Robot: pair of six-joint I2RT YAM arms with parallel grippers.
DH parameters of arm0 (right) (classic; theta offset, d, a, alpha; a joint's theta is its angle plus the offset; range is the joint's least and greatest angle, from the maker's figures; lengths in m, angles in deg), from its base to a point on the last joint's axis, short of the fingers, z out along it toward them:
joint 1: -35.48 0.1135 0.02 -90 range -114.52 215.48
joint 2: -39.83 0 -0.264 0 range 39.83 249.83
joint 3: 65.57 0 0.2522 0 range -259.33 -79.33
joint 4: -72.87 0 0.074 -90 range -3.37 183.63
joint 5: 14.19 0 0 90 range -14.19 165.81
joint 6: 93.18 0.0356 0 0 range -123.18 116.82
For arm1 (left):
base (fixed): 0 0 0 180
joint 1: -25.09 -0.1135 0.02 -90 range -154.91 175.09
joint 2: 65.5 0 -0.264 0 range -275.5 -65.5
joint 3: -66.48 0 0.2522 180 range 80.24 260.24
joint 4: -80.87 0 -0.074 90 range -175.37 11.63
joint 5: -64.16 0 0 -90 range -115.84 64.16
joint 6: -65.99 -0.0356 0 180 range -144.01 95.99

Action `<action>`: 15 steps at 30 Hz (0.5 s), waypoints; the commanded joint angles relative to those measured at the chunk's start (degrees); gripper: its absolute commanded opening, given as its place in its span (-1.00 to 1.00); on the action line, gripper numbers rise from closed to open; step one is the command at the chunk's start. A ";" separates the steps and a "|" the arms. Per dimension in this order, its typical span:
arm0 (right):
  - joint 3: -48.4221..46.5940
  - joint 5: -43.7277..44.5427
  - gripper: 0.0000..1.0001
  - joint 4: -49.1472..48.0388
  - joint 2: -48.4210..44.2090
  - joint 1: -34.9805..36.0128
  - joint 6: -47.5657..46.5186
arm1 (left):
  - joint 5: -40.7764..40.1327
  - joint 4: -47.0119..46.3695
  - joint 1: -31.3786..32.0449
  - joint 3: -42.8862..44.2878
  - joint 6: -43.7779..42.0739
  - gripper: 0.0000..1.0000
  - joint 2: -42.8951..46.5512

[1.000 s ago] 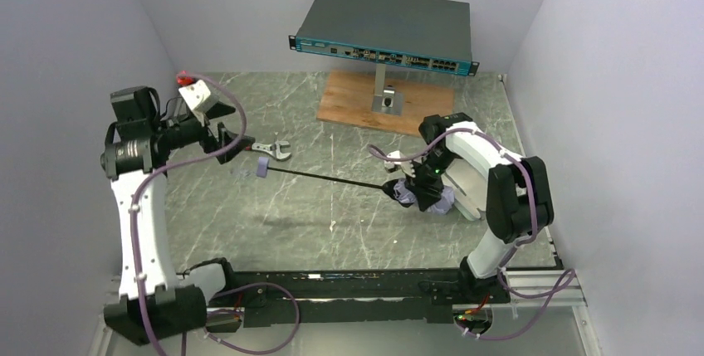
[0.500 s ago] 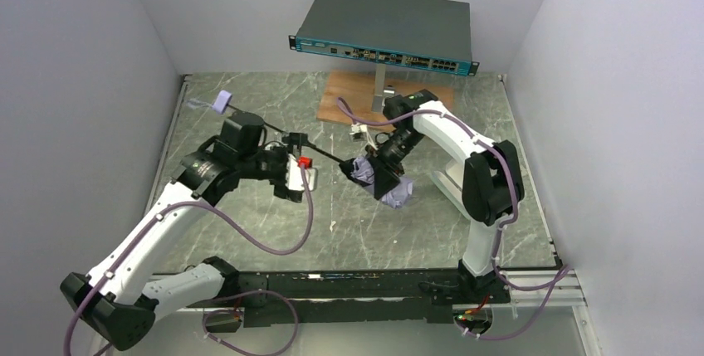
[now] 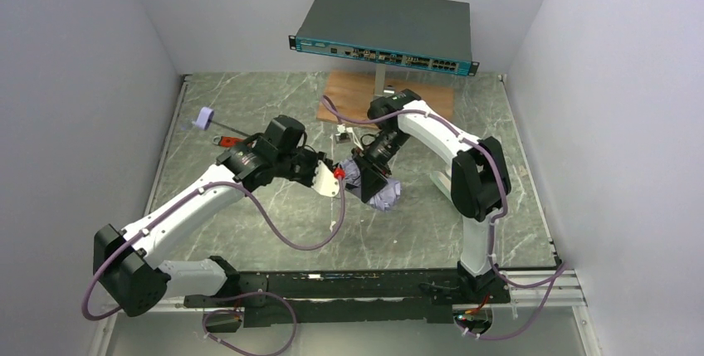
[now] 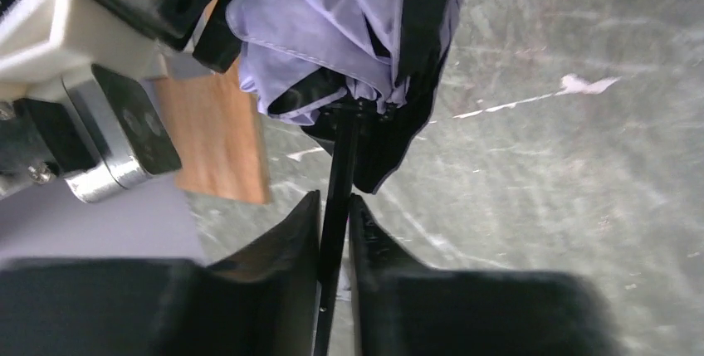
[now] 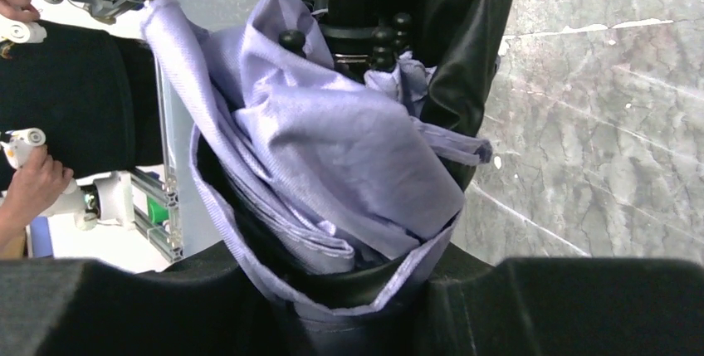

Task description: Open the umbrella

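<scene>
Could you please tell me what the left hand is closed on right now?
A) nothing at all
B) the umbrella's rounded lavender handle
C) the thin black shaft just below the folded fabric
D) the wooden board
C: in the left wrist view the left hand pinches the black shaft just below the bunched fabric, while the handle sticks out free in the overhead view.

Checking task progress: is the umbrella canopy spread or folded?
Folded. The umbrella's canopy is bunched in pleats, clamped by the right gripper; the left gripper pinches its extended shaft.
</scene>
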 commanded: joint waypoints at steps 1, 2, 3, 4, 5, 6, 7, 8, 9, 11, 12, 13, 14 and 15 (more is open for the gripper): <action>-2.27 -5.08 -0.57 1.20 -4.77 0.34 -1.76 | -2.39 -0.21 0.11 -0.71 3.84 -0.90 0.64; -2.32 -5.03 -0.45 1.09 -5.07 0.34 -1.75 | -2.38 -1.13 0.10 -1.15 5.51 -1.00 1.26; -2.42 -5.04 -0.31 0.99 -5.43 0.18 -1.65 | -2.24 -1.91 0.12 -1.81 7.39 -1.00 1.95; -2.48 -4.92 -0.10 0.62 -5.89 -0.19 -1.43 | -1.48 -2.46 -0.27 -2.55 8.76 -1.00 2.89; -2.60 -4.71 0.12 0.06 -6.30 -0.66 -0.72 | -0.73 -3.19 -0.74 -3.50 9.99 -1.00 3.74; -2.56 -4.40 0.30 -1.14 -6.97 -1.36 0.60 | -0.41 -4.38 -1.34 -4.55 11.49 -1.00 4.77; -2.52 -4.19 0.45 -1.92 -7.54 -2.31 1.67 | -0.10 -5.76 -2.11 -5.57 12.97 -1.00 5.75; -2.54 -4.06 0.79 -1.97 -8.23 -3.47 1.75 | 0.58 -6.79 -3.07 -6.21 14.37 -1.00 6.59; -2.59 -3.82 0.97 -1.86 -8.84 -4.66 1.68 | 1.41 -7.36 -4.16 -6.60 15.21 -1.00 7.31; -1.98 -2.87 1.00 -1.11 -9.87 -7.09 1.10 | 2.96 -8.13 -6.31 -6.71 16.78 -1.00 8.27; -1.34 -2.51 1.00 -0.48 -10.34 -8.19 0.29 | 3.92 -8.10 -7.26 -6.49 17.22 -1.00 8.47; -0.40 -2.02 1.00 -0.47 -11.00 -8.94 0.09 | 4.86 -7.61 -8.09 -5.97 17.64 -1.00 8.48; 0.78 -1.49 1.00 -1.36 -11.71 -9.30 0.45 | 6.20 -6.90 -8.91 -5.54 18.05 -1.00 8.30; 2.16 -1.21 1.00 -2.88 -12.74 -9.45 1.45 | 7.46 -6.17 -9.54 -4.98 18.35 -1.00 8.25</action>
